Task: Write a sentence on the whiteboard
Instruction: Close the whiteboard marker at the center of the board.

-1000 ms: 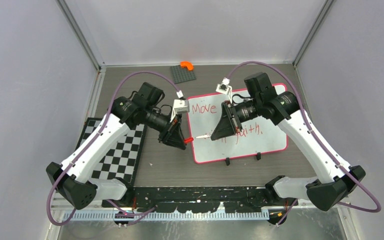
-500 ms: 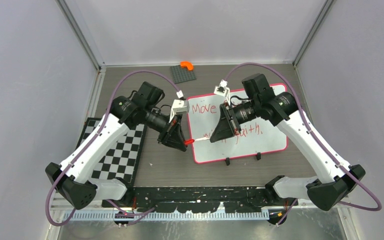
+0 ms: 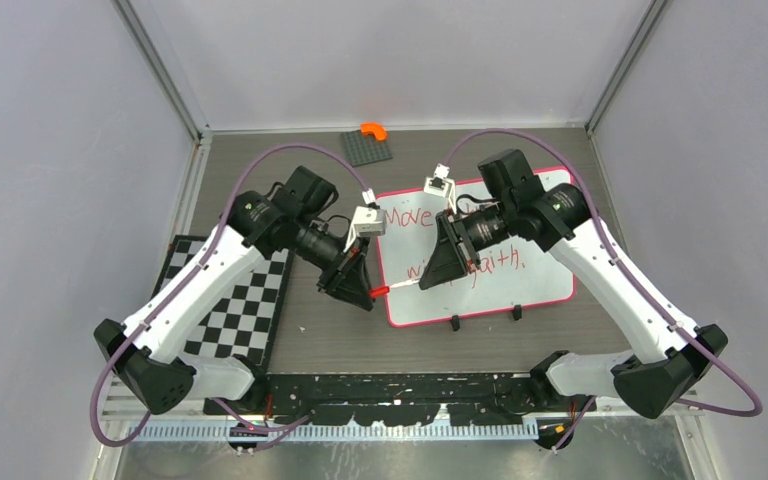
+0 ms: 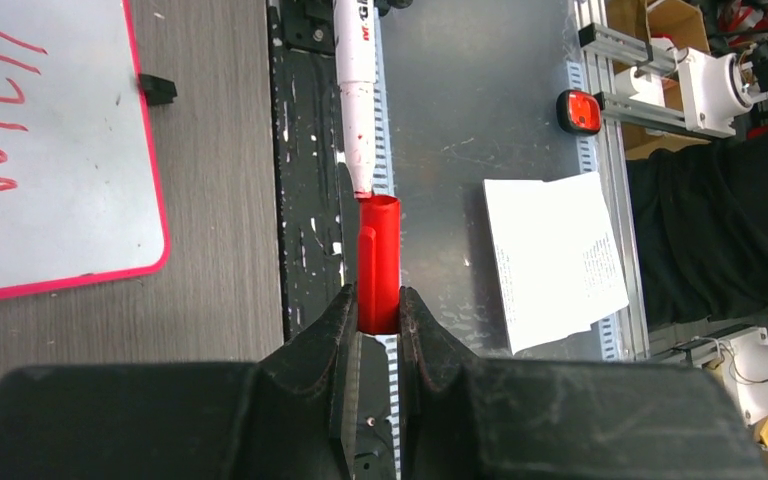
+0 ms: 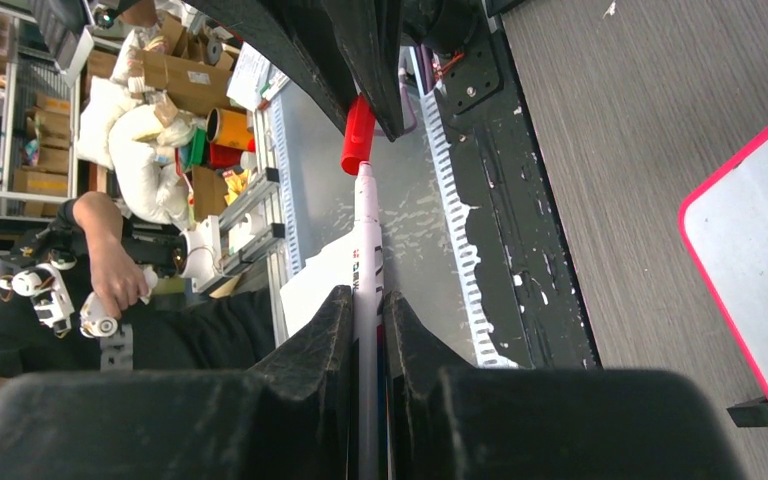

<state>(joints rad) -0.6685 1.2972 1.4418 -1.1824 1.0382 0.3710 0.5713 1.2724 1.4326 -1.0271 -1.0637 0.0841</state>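
The whiteboard (image 3: 535, 285) lies right of centre, pink-rimmed, its near left corner (image 4: 70, 190) showing in the left wrist view. The sentence (image 3: 407, 217) is in red; "Move" and part of "with faith" (image 3: 505, 261) show, and the right arm covers the rest. My left gripper (image 3: 365, 290) is shut on a red marker cap (image 4: 379, 262). My right gripper (image 3: 430, 280) is shut on the white marker (image 5: 366, 250). Above the board's left edge the marker's tip (image 4: 363, 188) sits at the mouth of the red marker cap (image 5: 357, 135).
A checkerboard mat (image 3: 240, 310) lies at the left. A small grey studded plate (image 3: 365, 148) with an orange piece (image 3: 373, 130) is at the back. Two black clips (image 3: 454, 322) sit on the board's near edge. A black rail (image 3: 410, 385) runs along the table's front.
Both grippers have moved slightly. The marker's tip, apart from the cap a second ago, now meets the cap's mouth; the cap has shifted slightly nearer.
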